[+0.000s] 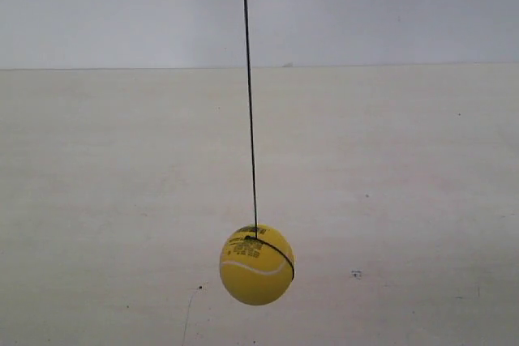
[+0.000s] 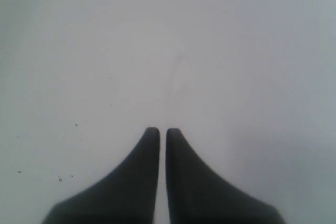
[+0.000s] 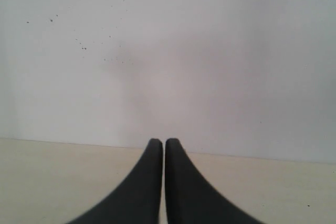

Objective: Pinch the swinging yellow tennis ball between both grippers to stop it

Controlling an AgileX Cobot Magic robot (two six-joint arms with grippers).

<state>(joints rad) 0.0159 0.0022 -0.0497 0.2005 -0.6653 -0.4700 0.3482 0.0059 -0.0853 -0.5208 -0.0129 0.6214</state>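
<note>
The yellow tennis ball (image 1: 256, 265) hangs from a thin dark string (image 1: 250, 119) low over the cream table (image 1: 405, 200), and neither arm shows in the exterior view. The left gripper (image 2: 163, 131) has its two tapered black fingers drawn almost together, only a sliver of pale surface between them, gripping nothing. The right gripper (image 3: 164, 141) is set the same way, with a grey wall (image 3: 210, 51) ahead of its fingertips. The ball lies neither between nor ahead of either pair of fingers in the wrist views, so it seems well apart from both. It should handle as a light, springy thing: the felt gives some friction, but the round shape will squirt sideways if the pressure is off-centre, and on its string it will bounce away from a one-sided tap. The likeliest hold is on opposite sides at its widest girth, below the black band (image 1: 272, 250) and clear of the string, one set of closed fingertips meeting it from each side at the same height.
</note>
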